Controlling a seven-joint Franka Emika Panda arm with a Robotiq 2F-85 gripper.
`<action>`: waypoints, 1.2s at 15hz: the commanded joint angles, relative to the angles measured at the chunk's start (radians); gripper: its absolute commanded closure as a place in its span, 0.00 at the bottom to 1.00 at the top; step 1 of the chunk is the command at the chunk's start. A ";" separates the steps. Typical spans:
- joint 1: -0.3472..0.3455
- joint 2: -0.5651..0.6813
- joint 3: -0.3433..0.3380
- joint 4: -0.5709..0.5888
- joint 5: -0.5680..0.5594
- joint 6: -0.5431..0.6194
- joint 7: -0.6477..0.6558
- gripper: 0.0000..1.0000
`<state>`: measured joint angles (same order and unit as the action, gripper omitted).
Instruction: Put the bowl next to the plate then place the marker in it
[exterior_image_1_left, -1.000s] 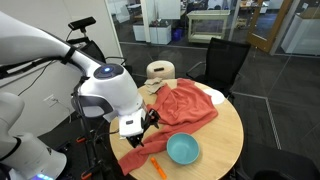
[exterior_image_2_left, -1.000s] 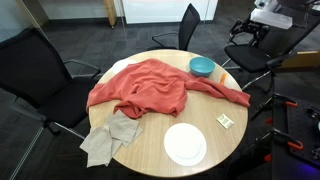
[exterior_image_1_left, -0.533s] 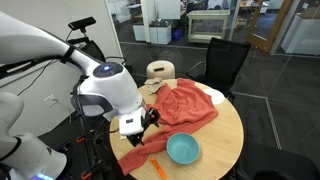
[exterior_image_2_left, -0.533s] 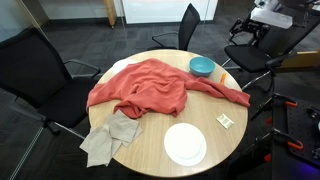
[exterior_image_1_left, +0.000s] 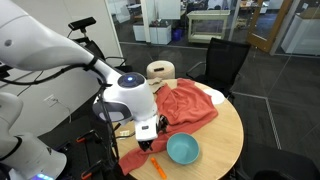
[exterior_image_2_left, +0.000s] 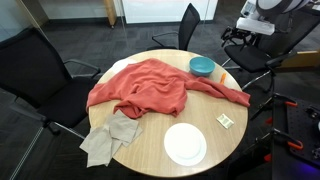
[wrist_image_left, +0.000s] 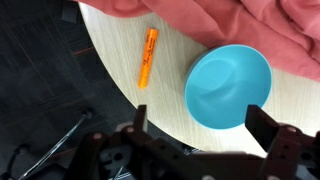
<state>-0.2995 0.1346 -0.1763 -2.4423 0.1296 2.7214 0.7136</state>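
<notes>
Spread wide and empty, the robot's gripper (wrist_image_left: 200, 140) hangs just off the round wooden table's (wrist_image_left: 165, 95) edge, the shallow light-blue bowl (wrist_image_left: 228, 85) straight ahead in line with its gap, the thin orange marker (wrist_image_left: 147, 57) beside the bowl, the flat white plate (exterior_image_2_left: 185, 143) near the opposite edge.

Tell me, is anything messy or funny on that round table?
Yes. A big red-orange cloth lies crumpled across the table, and a grey cloth hangs off its edge. The orange marker lies loose near the edge, beside the bowl. Nothing looks spilled or broken.
</notes>
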 joint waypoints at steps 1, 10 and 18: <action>0.049 0.172 -0.029 0.135 0.063 0.005 0.017 0.00; 0.083 0.459 -0.064 0.360 0.162 -0.052 0.034 0.00; 0.090 0.590 -0.076 0.454 0.178 -0.069 0.080 0.00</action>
<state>-0.2286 0.6881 -0.2358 -2.0369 0.2820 2.6892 0.7649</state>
